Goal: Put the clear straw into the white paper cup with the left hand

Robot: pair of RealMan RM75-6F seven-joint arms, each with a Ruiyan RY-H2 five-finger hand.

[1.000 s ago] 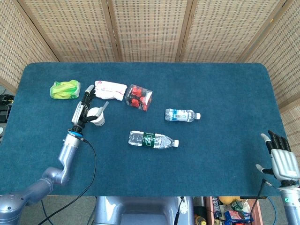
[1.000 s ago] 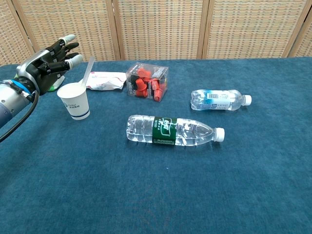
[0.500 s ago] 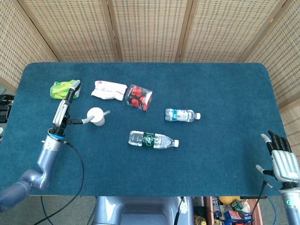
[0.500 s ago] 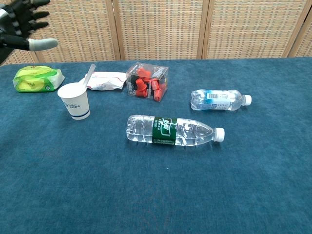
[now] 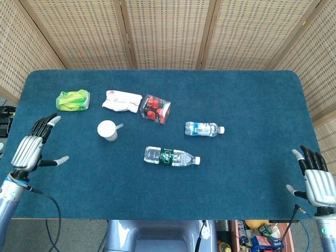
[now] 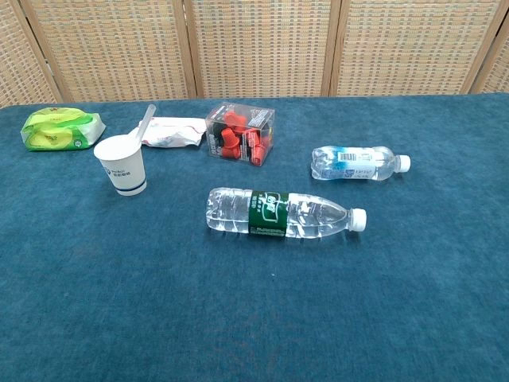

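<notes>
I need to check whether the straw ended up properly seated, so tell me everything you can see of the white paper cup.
The white paper cup stands upright on the blue table, near its left side, open at the top. It looks like plain white paper with a small blue mark and a blue band near its base. The clear straw stands in it, leaning over the rim toward the right and back. Nothing else touches the cup; the white packet lies just behind it.

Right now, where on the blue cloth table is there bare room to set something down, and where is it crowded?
Free: the whole near strip in front of the green-labelled clear water bottle, and the right end beyond the blue-labelled small water bottle. Crowded: the back left, where the white paper cup with its clear straw, white packet, clear box of red pieces and green packet cluster.
</notes>
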